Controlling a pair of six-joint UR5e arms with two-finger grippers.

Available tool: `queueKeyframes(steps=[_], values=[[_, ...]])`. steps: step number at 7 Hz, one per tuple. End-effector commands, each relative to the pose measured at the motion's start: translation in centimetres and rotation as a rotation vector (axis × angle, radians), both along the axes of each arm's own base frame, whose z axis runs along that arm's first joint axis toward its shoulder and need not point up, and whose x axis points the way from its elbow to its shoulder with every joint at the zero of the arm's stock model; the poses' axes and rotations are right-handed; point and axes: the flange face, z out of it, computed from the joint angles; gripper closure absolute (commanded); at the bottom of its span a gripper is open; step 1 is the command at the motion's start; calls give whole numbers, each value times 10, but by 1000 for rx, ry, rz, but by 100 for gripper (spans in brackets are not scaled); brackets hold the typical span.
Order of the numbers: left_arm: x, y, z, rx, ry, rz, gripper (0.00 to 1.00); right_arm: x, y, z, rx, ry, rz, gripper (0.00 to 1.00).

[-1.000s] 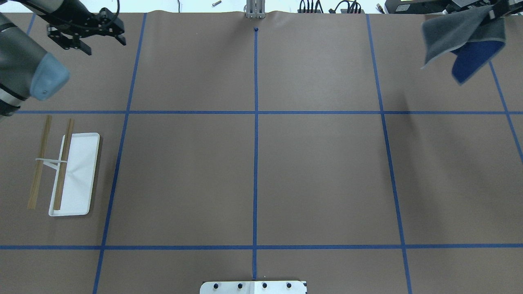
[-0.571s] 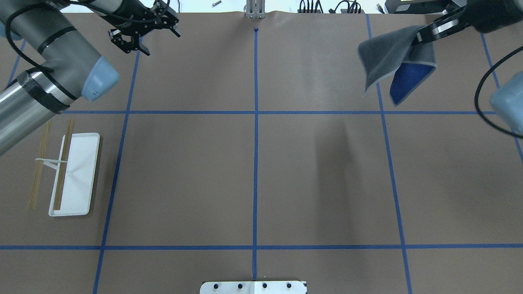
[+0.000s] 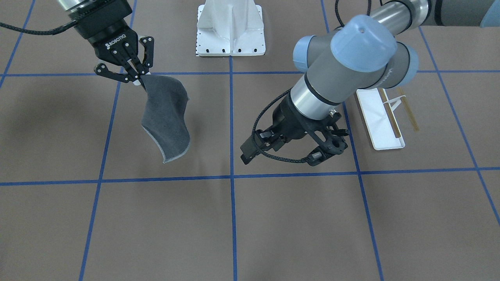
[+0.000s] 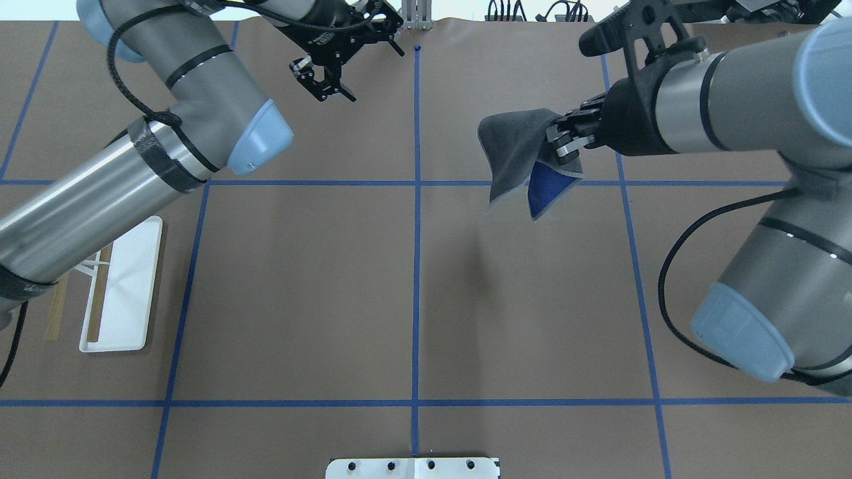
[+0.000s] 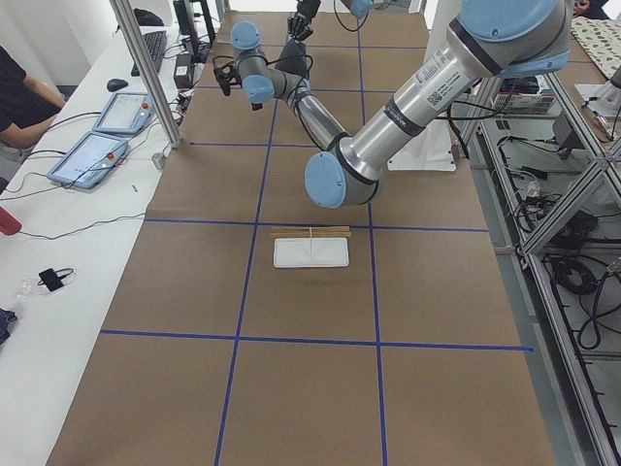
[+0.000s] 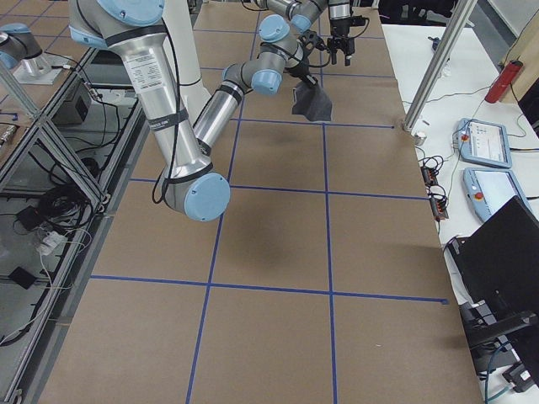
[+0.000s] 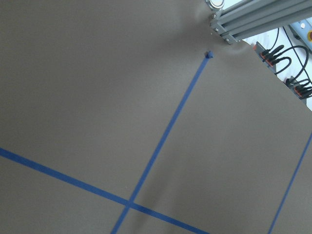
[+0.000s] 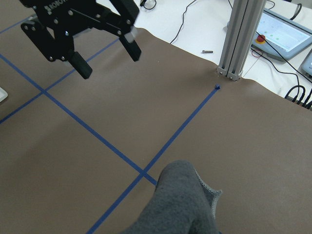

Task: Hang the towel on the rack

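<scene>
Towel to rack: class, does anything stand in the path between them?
Yes. The left arm stretches between the towel, held in the right gripper, and the rack, its forearm above the rack's bars.

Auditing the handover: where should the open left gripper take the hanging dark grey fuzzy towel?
Probably on the dark grey fuzzy towel's lower free end, approached sideways from the robot's left: the right gripper pinches the opposite corner, and that end faces the left gripper.
</scene>
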Motion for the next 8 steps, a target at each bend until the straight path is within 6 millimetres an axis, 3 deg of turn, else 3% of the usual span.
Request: queueKeyframes(steps=[1, 2, 3, 8], values=[[23, 16, -32, 46, 69, 15, 2, -21, 26, -17, 31, -27, 36, 100], [56, 20, -21, 114, 112, -2, 2, -30, 36, -24, 16, -53, 23, 100], [80, 34, -22, 138, 113, -33, 3, -40, 42, -28, 30, -53, 46, 100], [94, 45, -15, 138, 106, -9, 3, -39, 45, -30, 37, -58, 48, 100]])
